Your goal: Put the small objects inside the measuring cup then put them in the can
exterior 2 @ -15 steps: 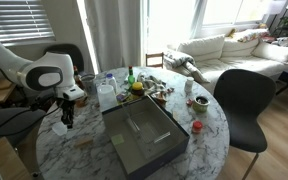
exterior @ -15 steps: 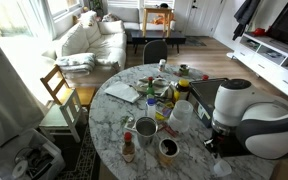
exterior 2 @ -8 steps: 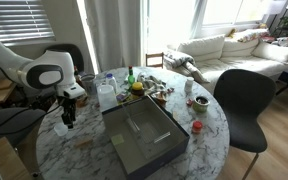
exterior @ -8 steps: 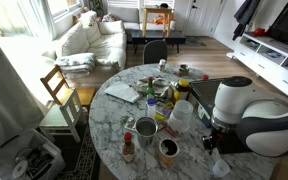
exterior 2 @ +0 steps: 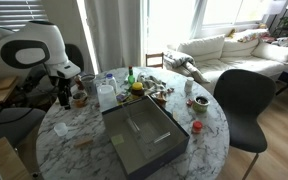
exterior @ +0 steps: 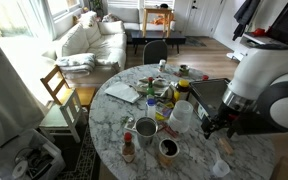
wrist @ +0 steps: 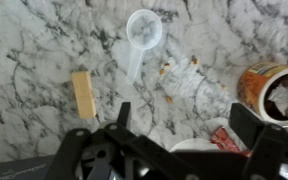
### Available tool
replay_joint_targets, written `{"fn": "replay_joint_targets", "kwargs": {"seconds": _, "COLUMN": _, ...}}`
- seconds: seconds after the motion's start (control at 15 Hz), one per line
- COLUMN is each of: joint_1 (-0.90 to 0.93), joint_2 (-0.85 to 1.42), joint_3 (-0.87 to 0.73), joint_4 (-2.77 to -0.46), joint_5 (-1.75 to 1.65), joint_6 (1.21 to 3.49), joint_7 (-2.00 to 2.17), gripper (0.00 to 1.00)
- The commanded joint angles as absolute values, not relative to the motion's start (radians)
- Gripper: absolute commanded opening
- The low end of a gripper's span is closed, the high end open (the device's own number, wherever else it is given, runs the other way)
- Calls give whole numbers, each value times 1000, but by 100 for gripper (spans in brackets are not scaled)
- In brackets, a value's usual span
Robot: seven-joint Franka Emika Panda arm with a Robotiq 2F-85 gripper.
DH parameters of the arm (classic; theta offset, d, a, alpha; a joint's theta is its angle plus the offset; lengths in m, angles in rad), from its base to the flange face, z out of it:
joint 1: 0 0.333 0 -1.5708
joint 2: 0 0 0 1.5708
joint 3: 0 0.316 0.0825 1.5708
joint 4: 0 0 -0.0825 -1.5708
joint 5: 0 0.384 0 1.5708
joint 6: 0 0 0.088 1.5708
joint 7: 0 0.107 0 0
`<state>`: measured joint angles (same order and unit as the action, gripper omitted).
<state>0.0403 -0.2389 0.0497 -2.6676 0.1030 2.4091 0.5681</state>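
In the wrist view the measuring cup [wrist: 144, 28] lies on the marble table [wrist: 34, 50], its handle pointing toward me. A tan wooden block [wrist: 82, 93] lies to its left. A few small orange objects [wrist: 182, 78] lie scattered to its right. The can [wrist: 274, 90], orange-labelled and dark inside, stands at the right edge. My gripper [wrist: 184, 120] hangs open above the table with nothing between its fingers. In an exterior view the gripper [exterior: 216, 125] is raised over the table's near right edge, above the block [exterior: 222, 144] and the cup [exterior: 221, 168].
A grey can [exterior: 146, 128], a dark-filled can [exterior: 168, 150], a small bottle [exterior: 128, 148] and a white jug [exterior: 181, 115] stand near the gripper. A large grey tray [exterior 2: 139, 135] fills the table's middle. Clutter crowds the far side; chairs [exterior 2: 239, 100] ring the table.
The gripper went from shut to open and the arm lifted up off the table. The measuring cup and the block lie free on the marble.
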Motion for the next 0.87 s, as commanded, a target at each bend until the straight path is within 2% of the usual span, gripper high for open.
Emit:
{"fn": "replay_joint_targets", "kwargs": {"seconds": 0.0, "joint_1": 42, "joint_2": -396, "joint_3": 31, "joint_4": -2664, "joint_5": 221, "joint_6": 2219, "joint_7": 448, "gripper": 100}}
{"fn": "replay_joint_targets", "kwargs": {"seconds": 0.4, "joint_1": 27, "joint_2": -505, "joint_3": 31, "joint_4": -2585, "joint_5": 262, "joint_6": 1988, "joint_7": 390, "gripper": 100}}
{"fn": "replay_joint_targets", "kwargs": {"seconds": 0.47, "joint_1": 15, "joint_2": -471, "joint_3": 52, "joint_4": -2593, "joint_5": 245, "joint_6": 2043, "joint_7": 415, "gripper": 100}}
{"fn": "replay_joint_targets", "kwargs": {"seconds": 0.8, "joint_1": 10, "joint_2": -474, "joint_3": 58, "joint_4": -2587, "joint_5": 244, "joint_6": 2034, "joint_7": 415, "gripper": 100}}
